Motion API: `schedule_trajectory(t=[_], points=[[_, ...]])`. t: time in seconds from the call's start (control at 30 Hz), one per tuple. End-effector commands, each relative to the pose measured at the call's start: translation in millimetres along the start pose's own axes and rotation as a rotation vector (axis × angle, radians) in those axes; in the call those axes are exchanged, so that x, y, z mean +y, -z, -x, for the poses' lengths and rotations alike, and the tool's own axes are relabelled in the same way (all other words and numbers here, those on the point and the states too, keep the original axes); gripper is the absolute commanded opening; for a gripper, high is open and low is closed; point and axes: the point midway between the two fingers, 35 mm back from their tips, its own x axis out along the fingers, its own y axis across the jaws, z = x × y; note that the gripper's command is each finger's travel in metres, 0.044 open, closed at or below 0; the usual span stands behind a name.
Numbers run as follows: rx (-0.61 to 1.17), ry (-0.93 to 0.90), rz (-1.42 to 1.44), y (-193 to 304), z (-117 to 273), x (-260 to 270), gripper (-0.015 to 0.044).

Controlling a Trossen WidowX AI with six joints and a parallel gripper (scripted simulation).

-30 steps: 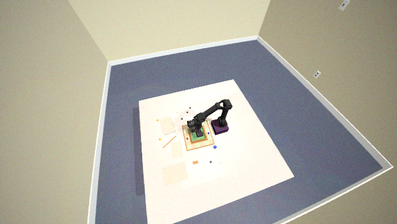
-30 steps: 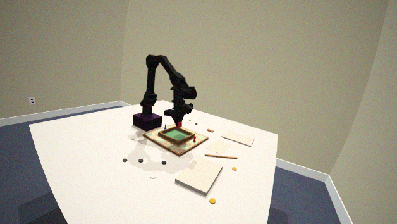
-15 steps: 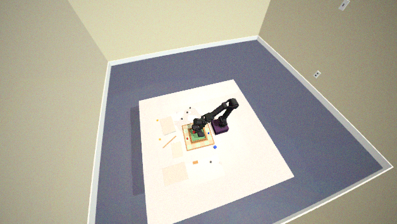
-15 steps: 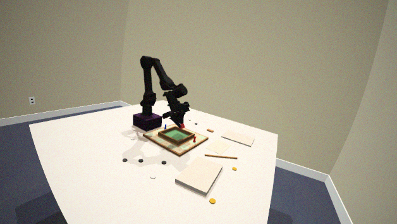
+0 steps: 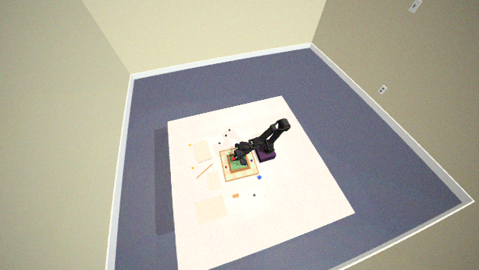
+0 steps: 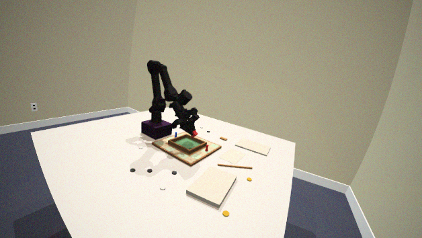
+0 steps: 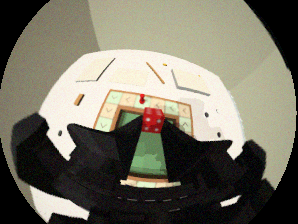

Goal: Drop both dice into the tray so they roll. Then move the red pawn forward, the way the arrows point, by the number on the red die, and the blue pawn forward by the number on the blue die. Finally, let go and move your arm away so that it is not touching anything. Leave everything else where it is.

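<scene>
Black two-finger gripper (image 5: 235, 156) (image 6: 195, 132) (image 7: 152, 119): clamped on red die w/ white pips, tilted, aloft over tray.
Red die (image 5: 233, 159) (image 6: 195, 134) (image 7: 153, 120): btwn fingertips, not yet dropped; four pips visible on the face toward wrist cam.
Black jointed arm (image 5: 275, 131) (image 6: 166, 81): reaches from dark purple block base (image 5: 267, 156) (image 6: 156, 129) to above the board.
Tray: square, brown-rimmed, green-floored (image 5: 238, 170) (image 6: 188, 150) (image 7: 150, 159), at board's center.
Board: flat, square, pale w/ orange-brown edge & arrow-marked squares (image 5: 241, 177) (image 6: 191, 162) (image 7: 103, 124).
Red pawn (image 5: 226, 167) (image 6: 207, 148) (image 7: 142, 99): upright on board track, beside tray, on side opp. arm base.
Blue pawn (image 5: 252, 160) (image 6: 175, 134): on track, base side.
Blue die (image 5: 259, 177): on white table (image 5: 305, 191) (image 6: 101, 178) (image 7: 60, 107), just off board corner, outside tray.
Orange-brown stick (image 5: 204, 171) (image 6: 234, 166) (image 7: 155, 73): on table, beyond red pawn's side.
Orange-brown block (image 5: 236, 195) (image 6: 223, 138) (image 7: 79, 99): on table, apart from board.
</scene>
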Motion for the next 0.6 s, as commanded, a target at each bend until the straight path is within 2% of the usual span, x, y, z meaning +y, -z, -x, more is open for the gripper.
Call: schedule_trajectory(t=[0.0,0.23,0.57], points=[[-0.022,-0.004,-0.005,-3.1,12.1,1.2,0.0],[-0.02,-0.005,-0.005,-1.8,52.2,3.4,0.0],[-0.02,-0.005,-0.005,-1.2,53.2,3.4,0.0]])
